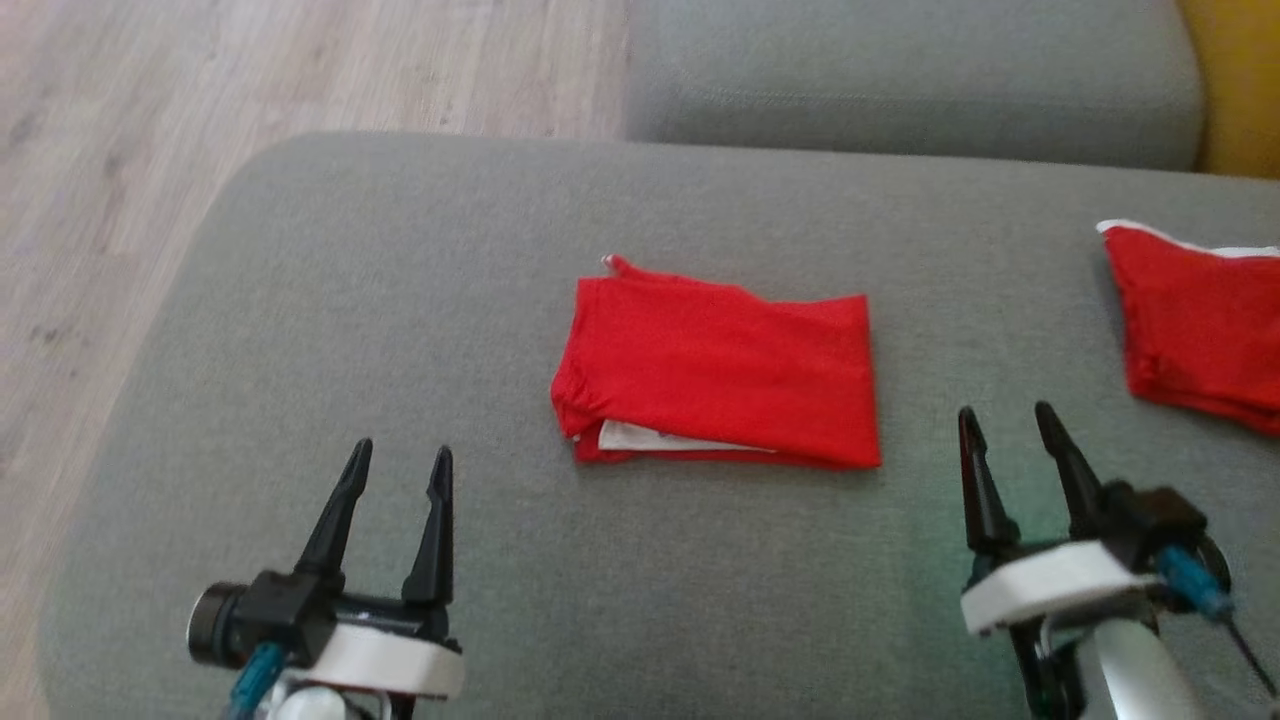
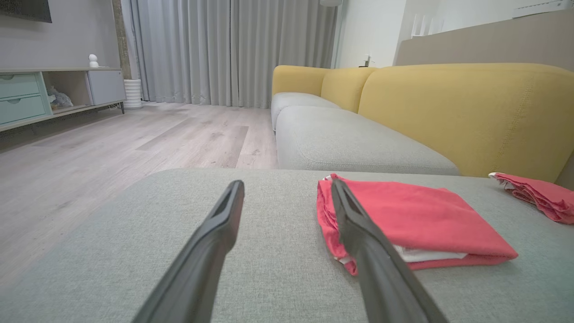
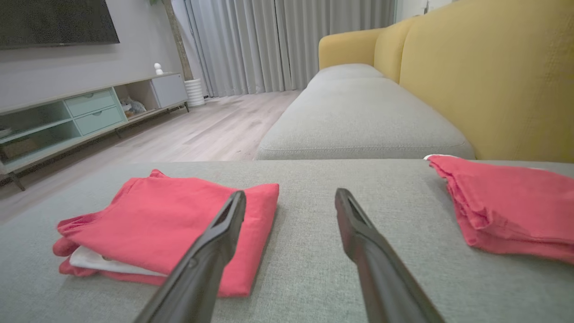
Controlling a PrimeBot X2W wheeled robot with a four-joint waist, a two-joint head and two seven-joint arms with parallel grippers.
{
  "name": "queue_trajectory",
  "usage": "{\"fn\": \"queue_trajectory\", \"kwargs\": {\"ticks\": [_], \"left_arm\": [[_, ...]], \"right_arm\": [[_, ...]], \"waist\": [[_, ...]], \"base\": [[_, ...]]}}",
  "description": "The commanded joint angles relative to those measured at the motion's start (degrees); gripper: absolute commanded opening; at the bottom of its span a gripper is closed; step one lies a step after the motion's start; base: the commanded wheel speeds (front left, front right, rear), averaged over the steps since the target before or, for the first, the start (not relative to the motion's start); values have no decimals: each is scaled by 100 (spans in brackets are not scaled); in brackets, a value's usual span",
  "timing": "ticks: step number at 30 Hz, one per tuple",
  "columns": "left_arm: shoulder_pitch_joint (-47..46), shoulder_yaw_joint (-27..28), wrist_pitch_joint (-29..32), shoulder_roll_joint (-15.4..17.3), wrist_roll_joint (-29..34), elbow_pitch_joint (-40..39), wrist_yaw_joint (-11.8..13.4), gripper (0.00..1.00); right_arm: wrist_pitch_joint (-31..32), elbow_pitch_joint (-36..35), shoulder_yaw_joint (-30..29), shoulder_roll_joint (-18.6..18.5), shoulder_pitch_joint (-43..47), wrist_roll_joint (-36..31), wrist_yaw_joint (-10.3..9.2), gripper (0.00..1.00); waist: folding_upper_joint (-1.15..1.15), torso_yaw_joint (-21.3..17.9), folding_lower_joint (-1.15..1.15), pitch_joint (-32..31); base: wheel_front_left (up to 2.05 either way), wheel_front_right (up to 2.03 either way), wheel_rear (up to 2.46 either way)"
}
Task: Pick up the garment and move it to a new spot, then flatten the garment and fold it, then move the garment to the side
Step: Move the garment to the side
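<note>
2nd garment [image 1: 1200, 320] — partly off-frame, rt

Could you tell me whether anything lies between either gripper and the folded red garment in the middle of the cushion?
Nothing visible does. Only bare grey cushion separates the left gripper and the right gripper from the folded garment. A second red garment lies farther right, apart from it, not in either path.

- Head view looks steeply down from above the near edge of the grey cushion [image 1: 400, 250], reaching its far edge.
- Left wrist view sits low over the near-left part, facing level toward the grey curtains.
- Right wrist view sits equally low, further right, facing likewise.
- All three share the folded red garment [image 1: 720, 370] mid-cushion and a second red garment [image 1: 1200, 330] at the right edge.
</note>
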Motion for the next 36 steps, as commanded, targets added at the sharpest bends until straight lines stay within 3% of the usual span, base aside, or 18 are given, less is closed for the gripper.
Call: {"fn": "queue_trajectory", "kwargs": {"ticks": [1, 7, 10, 18, 19, 20, 21, 30, 36], "left_arm": [[-398, 130, -29, 0, -42, -223, -17, 100], [-736, -147, -29, -16, -110, -208, -31, 100], [-906, -278, -29, -21, -109, -141, -35, 100], [-1101, -365, -29, -24, -234, -95, -38, 100], [-1104, -366, -29, -24, -234, -92, -39, 100], [-1103, -365, -29, -25, -236, -87, -39, 100], [-1099, -360, -29, -25, -234, -81, -39, 100], [-1056, -445, -29, -25, -118, -98, -40, 100], [-949, -398, -29, -25, -196, -64, -39, 100]], "right_arm": [[-7, -53, 131, -21, -448, 78, -11, 100], [404, 841, 101, -20, -1285, 74, -11, 100], [822, 1640, 49, -20, -1810, 202, -11, 100], [1354, 3013, 20, -20, -2484, 326, -11, 100], [1380, 3132, 47, -20, -2527, 294, -11, 82], [1381, 3233, 62, -20, -2563, 233, -11, 27], [1349, 3314, 68, -20, -2594, 165, -11, 0], [802, 3619, 210, -20, -2761, -261, -11, 0], [546, 3629, 606, -50, -2823, -774, -11, 0]], "waist": [[0, 138, 0, 172], [0, 490, 0, 612], [0, 709, 0, 840], [0, 1004, 0, 984], [0, 1013, 0, 976], [0, 1017, 0, 962], [0, 1015, 0, 945], [0, 753, 0, 658], [0, 352, 0, 368]], "base": [[0, 0, 0], [0, 0, 0], [0, 0, 0], [0, 0, 0], [0, 0, 0], [0, 0, 0], [0, 0, 0], [0, 0, 0], [0, 0, 0]]}}
